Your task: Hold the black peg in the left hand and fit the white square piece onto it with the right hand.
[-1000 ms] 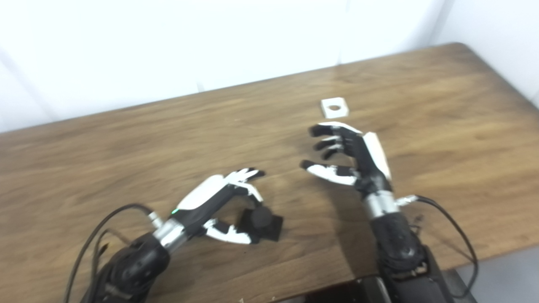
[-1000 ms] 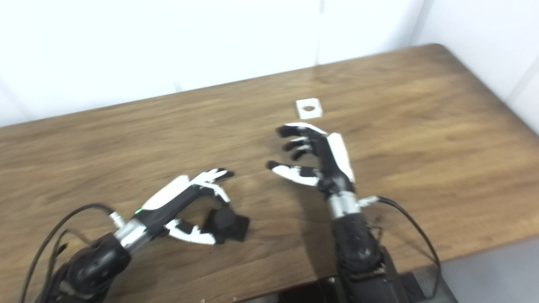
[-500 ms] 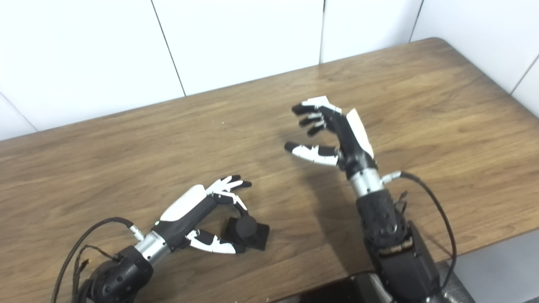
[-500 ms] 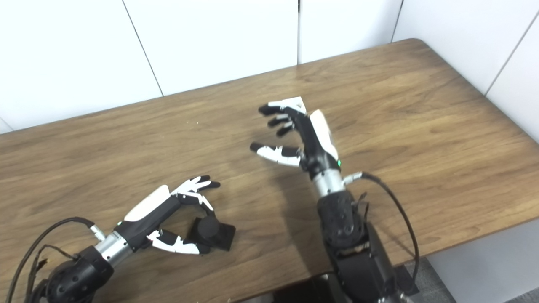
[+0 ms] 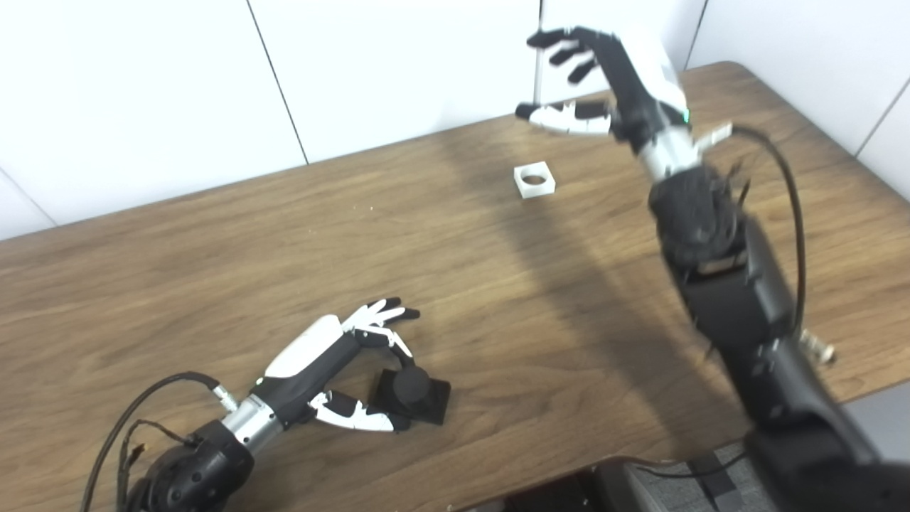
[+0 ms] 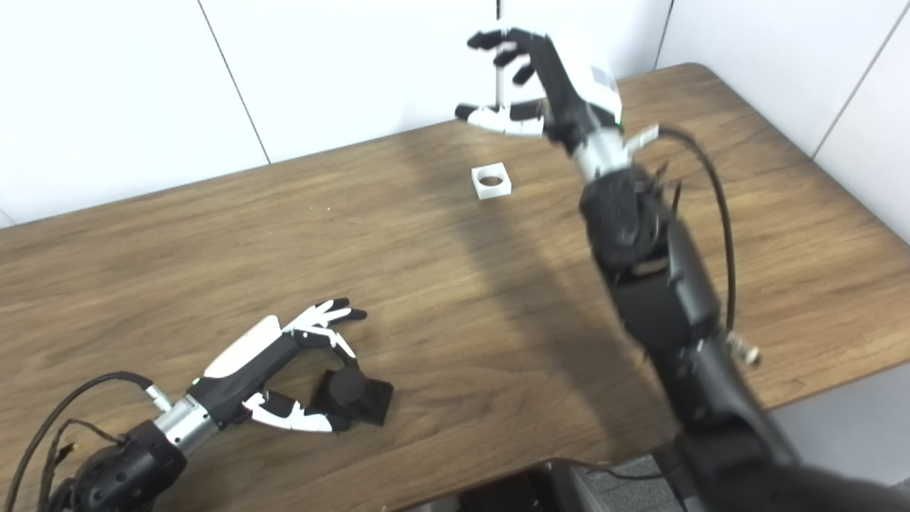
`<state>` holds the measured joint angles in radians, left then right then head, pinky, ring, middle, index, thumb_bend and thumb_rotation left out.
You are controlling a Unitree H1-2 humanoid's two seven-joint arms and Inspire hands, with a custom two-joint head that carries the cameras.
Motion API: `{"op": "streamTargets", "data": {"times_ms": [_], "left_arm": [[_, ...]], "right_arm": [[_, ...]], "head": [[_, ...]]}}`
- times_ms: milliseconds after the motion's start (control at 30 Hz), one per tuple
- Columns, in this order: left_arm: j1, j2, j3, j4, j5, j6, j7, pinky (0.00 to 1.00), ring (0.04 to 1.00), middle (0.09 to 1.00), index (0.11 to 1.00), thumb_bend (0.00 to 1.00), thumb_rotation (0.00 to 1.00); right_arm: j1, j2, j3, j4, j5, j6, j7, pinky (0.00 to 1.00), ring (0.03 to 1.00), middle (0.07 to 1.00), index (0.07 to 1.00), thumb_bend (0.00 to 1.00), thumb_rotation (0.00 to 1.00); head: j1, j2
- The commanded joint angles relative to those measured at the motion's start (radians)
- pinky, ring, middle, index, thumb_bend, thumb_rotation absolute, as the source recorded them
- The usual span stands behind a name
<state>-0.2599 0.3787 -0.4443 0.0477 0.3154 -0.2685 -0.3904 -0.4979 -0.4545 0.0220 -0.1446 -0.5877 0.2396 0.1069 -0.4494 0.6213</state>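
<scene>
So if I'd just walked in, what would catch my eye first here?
Probably the right hand, raised high with fingers spread, empty, hovering above a small white square piece with a round hole, lying near the far edge of the wooden table. Then the left hand, low at the near side, fingers curved around a black peg on its square base, which rests on the table.

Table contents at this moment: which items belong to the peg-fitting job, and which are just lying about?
Part of the job:
black peg, on the table by the left hand
white square piece, flat on the table
right hand, open, raised above and beyond that piece

Just there:
wooden table
white wall panels
No loose clutter is visible.
</scene>
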Motion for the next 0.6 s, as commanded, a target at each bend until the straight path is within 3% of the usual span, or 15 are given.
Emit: {"op": "streamTargets", "data": {"times_ms": [0,167,300,433,567], "left_arm": [[0.02,0.047,-0.002,0.016,0.044,0.023,-0.038,1.0,1.0,0.929,0.488,0.52,0.05],[0.021,0.045,0.002,0.021,0.035,0.008,-0.035,1.0,1.0,0.928,0.488,0.52,0.05],[0.024,0.038,-0.002,0.033,0.032,0.0,-0.035,1.0,1.0,0.926,0.488,0.52,0.05],[0.026,0.036,-0.003,0.024,0.034,0.015,-0.04,1.0,1.0,0.93,0.488,0.52,0.05],[0.026,0.038,-0.001,0.012,0.029,0.032,-0.048,1.0,1.0,0.937,0.488,0.52,0.05]], "right_arm": [[-0.091,-0.057,0.026,0.029,-0.039,0.014,0.052,0.6,0.768,0.791,0.704,0.63,0.3],[-0.2,-0.15,0.124,0.157,-0.099,0.026,0.181,0.63,0.831,0.858,0.747,0.66,0.34],[-0.252,-0.189,0.175,0.245,-0.09,0.027,0.29,0.79,0.931,0.926,0.776,0.75,0.37],[-0.282,-0.195,0.196,0.303,-0.063,0.054,0.378,0.94,0.995,0.987,0.796,0.84,0.38],[-0.304,-0.19,0.208,0.357,-0.051,0.079,0.427,0.98,1.0,1.0,0.809,0.9,0.36]], "head": [[-0.006,-0.002],[-0.005,-0.003],[-0.005,-0.004],[-0.002,-0.001],[-0.002,0.0]]}}
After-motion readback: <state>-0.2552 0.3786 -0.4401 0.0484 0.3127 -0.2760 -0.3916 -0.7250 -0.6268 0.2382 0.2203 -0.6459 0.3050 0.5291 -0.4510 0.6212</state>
